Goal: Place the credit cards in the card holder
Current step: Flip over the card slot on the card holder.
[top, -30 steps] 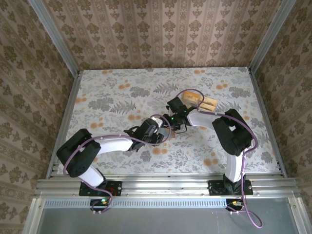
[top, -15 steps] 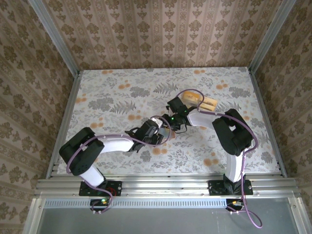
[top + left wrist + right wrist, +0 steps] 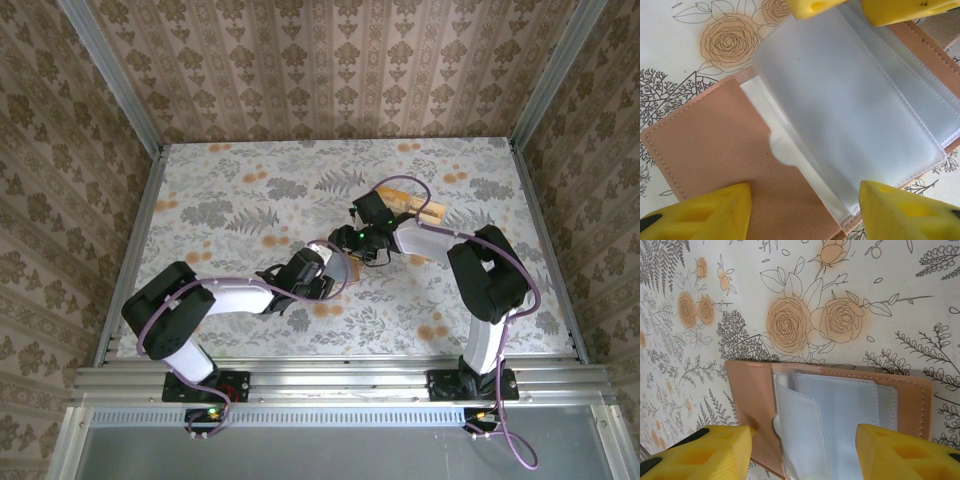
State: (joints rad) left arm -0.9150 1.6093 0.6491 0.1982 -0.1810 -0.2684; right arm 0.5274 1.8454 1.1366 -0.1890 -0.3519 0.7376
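The card holder [image 3: 715,145] lies open on the flowered table, its terracotta leather flap to the left and its clear plastic sleeves [image 3: 850,100] spread to the right. My left gripper [image 3: 802,212] is open just above it, one finger over the flap and the other at the sleeves' corner. My right gripper [image 3: 802,452] is also open and straddles the card holder [image 3: 747,400] from the opposite side; its yellow fingertips [image 3: 810,5] reach the sleeves' far edge. In the top view the two grippers [image 3: 335,263] [image 3: 352,241] meet mid-table. The tan-yellow credit cards [image 3: 424,210] sit in a tray behind the right arm.
The tan tray [image 3: 400,200] of cards stands at the back right of centre, partly crossed by the right arm's purple cable [image 3: 400,185]. Metal rails [image 3: 140,240] and wallpapered walls bound the table. Open tabletop stretches to the left and along the near right.
The right arm's wrist and elbow have shifted slightly right and back. The left gripper has barely moved. Both stay open.
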